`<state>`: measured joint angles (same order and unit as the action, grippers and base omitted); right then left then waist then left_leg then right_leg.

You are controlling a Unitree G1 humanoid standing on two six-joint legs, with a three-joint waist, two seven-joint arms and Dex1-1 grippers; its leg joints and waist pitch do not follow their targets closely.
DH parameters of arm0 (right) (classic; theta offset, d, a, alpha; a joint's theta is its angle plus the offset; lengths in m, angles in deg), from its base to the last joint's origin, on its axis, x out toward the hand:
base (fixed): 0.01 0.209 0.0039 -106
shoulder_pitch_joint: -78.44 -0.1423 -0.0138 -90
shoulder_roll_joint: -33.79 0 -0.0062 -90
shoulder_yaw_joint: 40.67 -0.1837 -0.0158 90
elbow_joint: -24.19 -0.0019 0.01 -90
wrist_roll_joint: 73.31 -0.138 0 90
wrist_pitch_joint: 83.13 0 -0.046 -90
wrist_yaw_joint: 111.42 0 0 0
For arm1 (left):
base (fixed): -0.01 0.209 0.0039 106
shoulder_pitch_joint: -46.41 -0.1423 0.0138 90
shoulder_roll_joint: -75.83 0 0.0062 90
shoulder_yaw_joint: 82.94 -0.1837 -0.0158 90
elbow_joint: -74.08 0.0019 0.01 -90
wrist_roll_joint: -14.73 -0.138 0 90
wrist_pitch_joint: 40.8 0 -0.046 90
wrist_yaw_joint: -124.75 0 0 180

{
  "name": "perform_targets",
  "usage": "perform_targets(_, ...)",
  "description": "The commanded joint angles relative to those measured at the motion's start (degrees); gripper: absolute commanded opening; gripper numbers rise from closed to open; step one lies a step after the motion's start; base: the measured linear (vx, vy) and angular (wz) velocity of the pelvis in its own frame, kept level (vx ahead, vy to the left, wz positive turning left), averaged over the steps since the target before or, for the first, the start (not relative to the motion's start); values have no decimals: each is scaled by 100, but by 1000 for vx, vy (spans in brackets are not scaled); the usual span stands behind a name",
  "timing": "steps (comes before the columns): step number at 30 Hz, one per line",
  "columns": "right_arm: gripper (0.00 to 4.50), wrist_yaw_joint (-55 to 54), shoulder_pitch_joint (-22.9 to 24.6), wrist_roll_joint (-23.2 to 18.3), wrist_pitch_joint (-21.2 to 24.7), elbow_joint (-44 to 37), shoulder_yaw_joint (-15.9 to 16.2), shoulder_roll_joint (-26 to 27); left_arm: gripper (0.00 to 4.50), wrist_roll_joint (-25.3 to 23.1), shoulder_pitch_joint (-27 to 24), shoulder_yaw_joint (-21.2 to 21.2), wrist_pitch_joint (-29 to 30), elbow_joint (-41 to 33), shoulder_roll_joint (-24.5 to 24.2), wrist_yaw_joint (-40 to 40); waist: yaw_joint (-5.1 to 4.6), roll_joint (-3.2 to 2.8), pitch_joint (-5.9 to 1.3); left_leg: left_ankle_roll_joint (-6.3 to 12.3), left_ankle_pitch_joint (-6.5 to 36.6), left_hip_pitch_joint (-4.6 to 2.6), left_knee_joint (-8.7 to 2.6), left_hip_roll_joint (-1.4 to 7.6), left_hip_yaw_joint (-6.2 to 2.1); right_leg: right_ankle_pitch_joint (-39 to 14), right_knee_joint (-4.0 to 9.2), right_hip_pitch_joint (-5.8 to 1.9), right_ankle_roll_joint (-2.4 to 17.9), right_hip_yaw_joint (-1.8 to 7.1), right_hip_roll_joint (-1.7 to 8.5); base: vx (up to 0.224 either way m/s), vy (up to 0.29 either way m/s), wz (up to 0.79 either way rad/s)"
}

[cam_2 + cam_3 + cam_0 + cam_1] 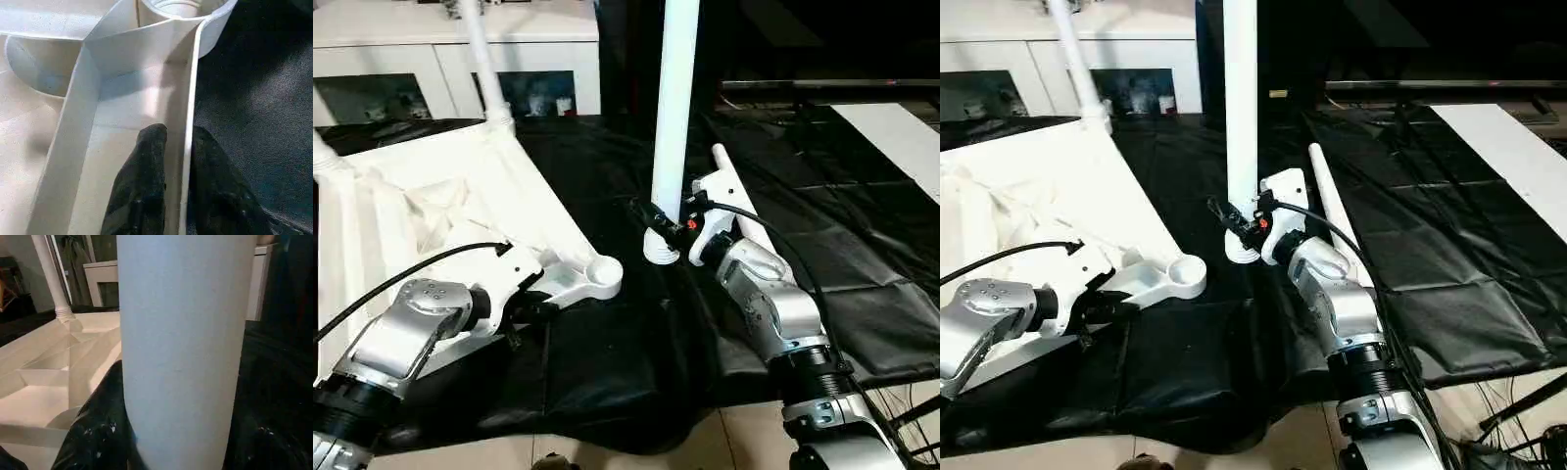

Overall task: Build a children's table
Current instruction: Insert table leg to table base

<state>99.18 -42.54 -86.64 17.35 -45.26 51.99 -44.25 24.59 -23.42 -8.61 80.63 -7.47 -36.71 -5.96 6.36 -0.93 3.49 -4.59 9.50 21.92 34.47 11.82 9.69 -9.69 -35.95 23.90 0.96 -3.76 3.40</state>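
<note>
The children's table's white tabletop lies upside down on black cloth. One leg stands in its far corner socket and another at the left edge. The near corner socket is empty. My left gripper is closing on the tabletop's rim just left of that socket, one finger inside the rim wall and the other outside. My right gripper is shut on a third leg, held upright with its foot above the cloth right of the socket. A fourth leg lies behind the right wrist.
A white cabinet with glass doors stands at the back. A white board lies at the far right. The black cloth ends near me over tiled floor. Black cables run along both forearms.
</note>
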Motion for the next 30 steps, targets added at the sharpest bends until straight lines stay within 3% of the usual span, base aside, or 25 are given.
perform_targets(1,186,36,28,11,-81,-17,-27,-17,54,-82,39,71,-50,92,-27,2,-7,-60,-410,-227,1605,-117,-444,84,-49,-1945,480,-266,753,279,407,0,0,0)
perform_targets(4,186,64,15,-6,-74,5,-33,-22,37,51,-15,212,-337,124,67,69,-6,-34,-407,-218,1616,-120,-445,87,-46,-2037,492,-259,735,279,409,0,0,0)
perform_targets(9,186,213,-14,-159,57,39,-53,5,3,254,-179,339,-998,163,272,282,2,-47,-431,-195,1489,-110,-445,104,-51,-1783,458,-266,769,280,411,0,0,0)
perform_targets(11,186,401,-24,-327,330,-15,-47,-9,1,247,-212,270,-1095,109,324,322,-2,-38,-435,-150,1438,-108,-440,102,-47,-1569,439,-281,840,282,402,0,0,0)
perform_targets(12,186,817,-26,-594,743,-124,7,-84,0,265,-274,106,-1202,-78,481,427,4,-5,-438,-98,1388,-112,-430,107,-35,-1461,430,-282,887,283,398,0,0,0)
perform_targets(13,186,975,-37,-720,927,-133,2,-113,0,261,-292,-24,-1210,-186,583,464,8,-13,-436,-80,1369,-112,-427,107,-32,-1434,429,-285,909,286,398,0,0,0)
perform_targets(15,186,1048,-44,-782,1012,-127,-8,-127,0,259,-298,-102,-1200,-248,646,481,43,-17,-434,-56,1336,-127,-424,126,-21,-1456,435,-263,926,286,410,0,0,0)
perform_targets(16,186,1111,-51,-772,1038,-96,18,-156,0,204,-298,-225,-1235,-282,695,500,45,10,-432,-56,1325,-127,-426,129,-15,-1463,434,-265,925,286,411,0,0,0)
perform_targets(21,186,1274,-76,-584,973,56,184,-240,0,-282,-220,-752,-1655,-55,899,651,155,46,-413,-75,1358,-151,-424,131,6,-1904,496,-230,727,308,445,0,0,0)
perform_targets(27,186,1329,-59,-560,1146,-108,267,-331,0,-669,-47,-1005,-1846,135,859,746,154,32,-368,-191,1839,-205,-459,135,-24,-2779,595,-181,498,298,458,0,0,0)
perform_targets(28,186,1340,-47,-548,1157,-136,276,-345,0,-732,-16,-1041,-1877,190,830,750,162,9,-370,-207,1926,-234,-451,130,-28,-2923,616,-159,450,298,462,0,0,0)
perform_targets(29,186,1348,-41,-544,1162,-152,285,-357,0,-780,2,-1059,-1907,231,817,758,155,18,-366,-211,1963,-233,-453,127,-29,-2983,631,-157,424,296,460,0,0,0)
perform_targets(30,186,1348,-38,-544,1163,-156,285,-360,0,-786,5,-1060,-1909,238,815,757,143,30,-371,-235,1981,-189,-474,132,-57,-3051,623,-201,389,283,482,0,0,0)
